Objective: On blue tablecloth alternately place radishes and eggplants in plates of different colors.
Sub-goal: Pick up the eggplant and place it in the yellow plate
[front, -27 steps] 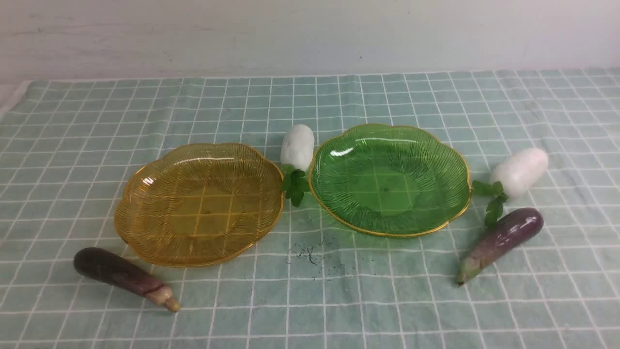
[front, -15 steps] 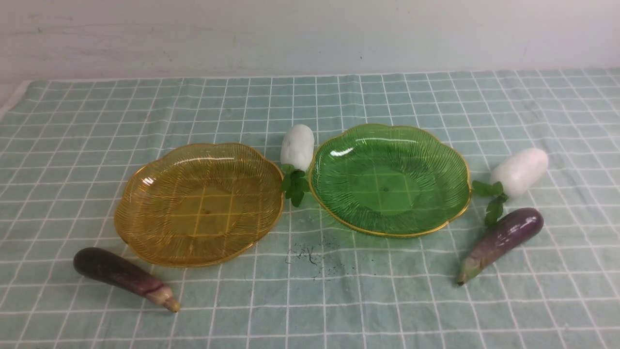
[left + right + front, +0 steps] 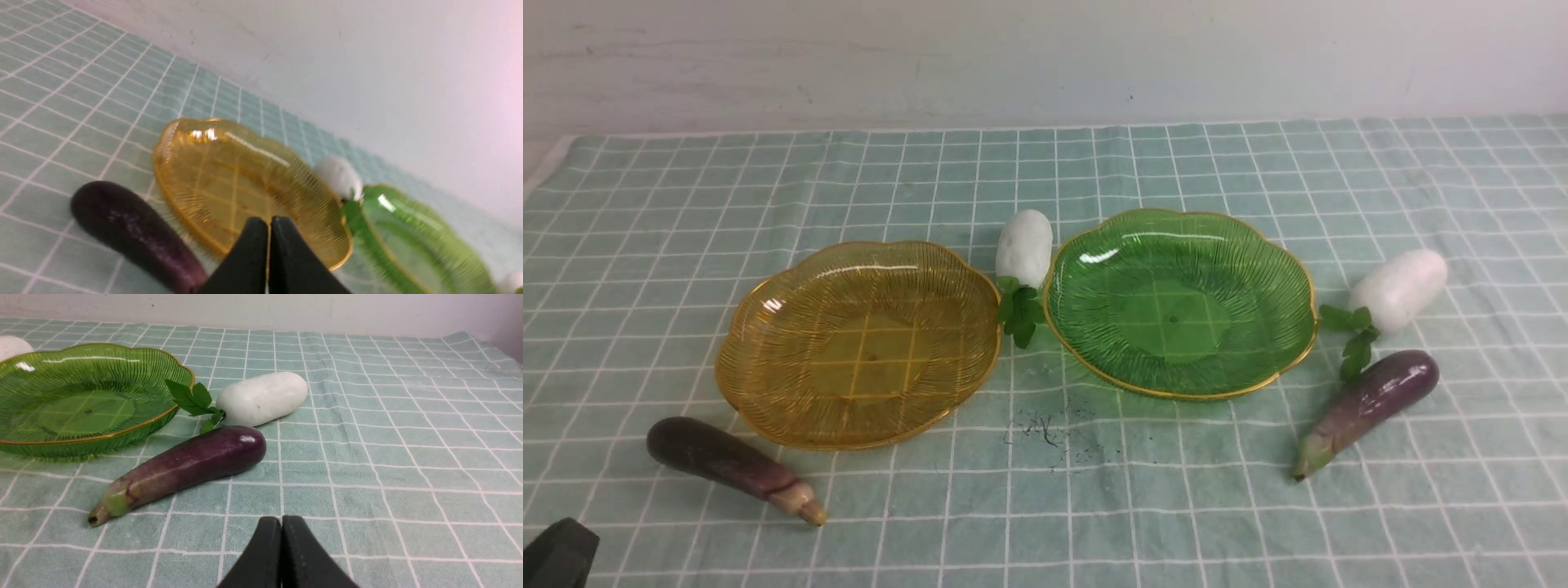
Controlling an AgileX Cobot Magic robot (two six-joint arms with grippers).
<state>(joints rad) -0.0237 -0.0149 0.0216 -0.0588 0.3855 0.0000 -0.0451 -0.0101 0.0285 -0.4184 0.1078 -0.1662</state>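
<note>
On the blue tablecloth [image 3: 1094, 506] an amber plate [image 3: 768, 327] and a green plate [image 3: 1258, 269] lie side by side, both empty. One radish [image 3: 1023, 245] rests between them, the other radish [image 3: 1398, 287] right of the green plate. One eggplant [image 3: 723, 467] lies in front of the amber plate, the other eggplant [image 3: 1368, 406] beside the right radish. My left gripper [image 3: 268, 222] is shut and empty, short of the left eggplant and the amber plate [image 3: 229, 163]; its tip [image 3: 556, 555] shows at the front view's corner. My right gripper [image 3: 281, 520] is shut and empty, short of the eggplant [image 3: 184, 465] and radish [image 3: 261, 398].
A pale wall [image 3: 1045, 57] runs behind the cloth's far edge. A small dark smudge [image 3: 1041, 429] marks the cloth in front of the gap between the plates. The cloth's left edge [image 3: 543, 175] shows at the far left.
The dark tip of my left gripper has come into the front view at the bottom left corner. Plates, radishes and eggplants have not moved.
</note>
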